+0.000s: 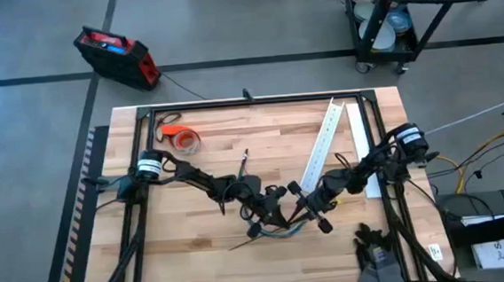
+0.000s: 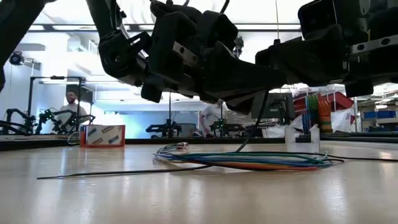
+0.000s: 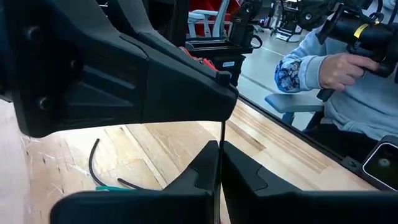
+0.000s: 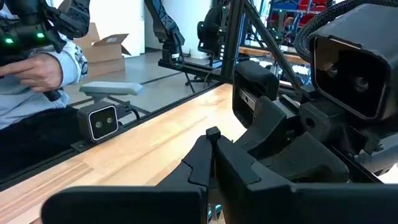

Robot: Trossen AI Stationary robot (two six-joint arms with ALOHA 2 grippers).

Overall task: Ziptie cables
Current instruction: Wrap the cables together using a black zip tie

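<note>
The ziptie [image 2: 124, 172] lies nearest the low camera, a thin dark strip flat on the table [image 1: 206, 251], running toward the cables [image 2: 249, 160]. From above, the cables [image 1: 276, 232] lie at 6 o'clock of the table's centre, under both grippers.

The left gripper [image 1: 261, 210] meets them from 9 o'clock. Its fingers [image 3: 199, 177] are pressed together on a thin dark strand, probably the ziptie. The right gripper [image 1: 315, 215] comes in from 3 o'clock. Its fingers [image 4: 202, 163] are closed together; what they hold cannot be told.

Progress, as a judgement: the bundle is gathered, but no closed loop around it is visible, so threading and tightening remain.

Outward lie a white slotted channel [image 1: 323, 145] at 1 o'clock and an orange tape roll [image 1: 183, 139] at 10 o'clock. No writing is legible.
</note>
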